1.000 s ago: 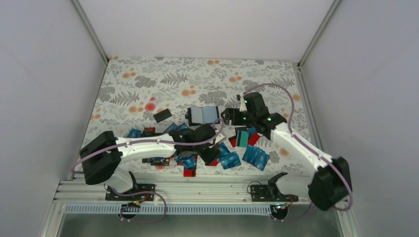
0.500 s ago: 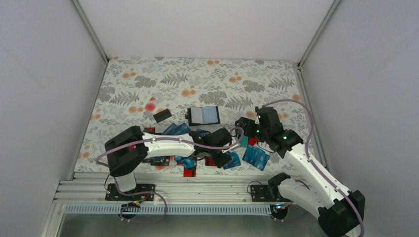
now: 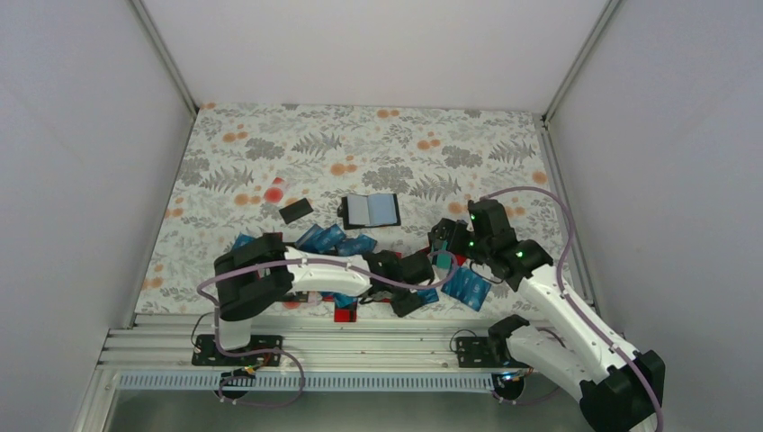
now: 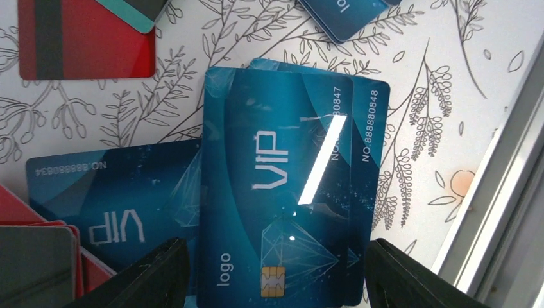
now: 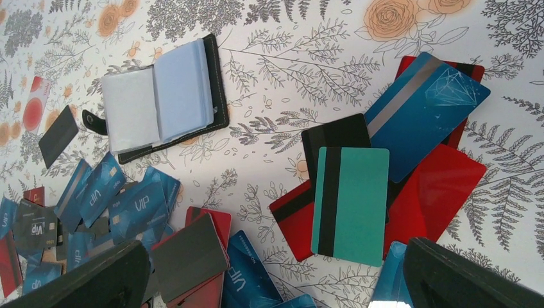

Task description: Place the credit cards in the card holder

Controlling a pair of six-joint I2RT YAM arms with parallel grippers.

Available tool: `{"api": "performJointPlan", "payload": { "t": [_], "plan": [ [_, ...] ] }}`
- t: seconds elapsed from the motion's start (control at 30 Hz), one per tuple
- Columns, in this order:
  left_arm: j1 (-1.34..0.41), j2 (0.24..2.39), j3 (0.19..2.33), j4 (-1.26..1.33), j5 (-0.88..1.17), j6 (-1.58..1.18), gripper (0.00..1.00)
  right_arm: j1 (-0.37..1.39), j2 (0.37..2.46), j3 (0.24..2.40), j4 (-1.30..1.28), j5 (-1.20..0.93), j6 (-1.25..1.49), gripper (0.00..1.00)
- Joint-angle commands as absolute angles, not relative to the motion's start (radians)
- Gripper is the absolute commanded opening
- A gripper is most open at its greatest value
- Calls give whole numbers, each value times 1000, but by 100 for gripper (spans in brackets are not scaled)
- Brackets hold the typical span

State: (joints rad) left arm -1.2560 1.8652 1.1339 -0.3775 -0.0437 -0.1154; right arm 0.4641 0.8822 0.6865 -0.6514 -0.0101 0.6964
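The left arm (image 3: 315, 270) and right arm (image 3: 560, 301) are each wearing smooth white shells between bulky black joint housings. Each is trailing a thin mauve cable (image 3: 529, 189) that is looping loosely alongside its links. Small green lights (image 3: 470, 243) are glowing on the right arm's black wrist block, black base plates (image 3: 236, 346) with thin wires are bolting both arms to a ribbed aluminium rail (image 3: 360, 342), and in the wrist views the fingers (image 4: 154, 276) are showing as matte black, rounded wedges with a slightly glossy edge.
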Motion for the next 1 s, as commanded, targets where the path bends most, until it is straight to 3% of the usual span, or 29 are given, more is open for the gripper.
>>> {"api": "performJointPlan", "payload": {
  "t": [0.0, 0.2, 0.4, 0.87, 0.97],
  "plan": [
    [-1278, 1902, 1168, -399, -103, -93, 68, 460, 879, 681, -643, -6, 709, 100],
    [-1296, 1928, 1171, -400, -147, -91, 67, 460, 881, 680, -637, -8, 704, 100],
    [-1302, 1926, 1148, -396, -229, -94, 49, 460, 884, 677, -637, -11, 701, 100],
    [-1259, 1880, 1087, -344, -284, -132, 28, 459, 918, 671, -608, -31, 700, 100],
    [-1238, 1859, 1068, -327, -275, -154, 16, 458, 927, 669, -602, -32, 697, 100]
  ]
}}
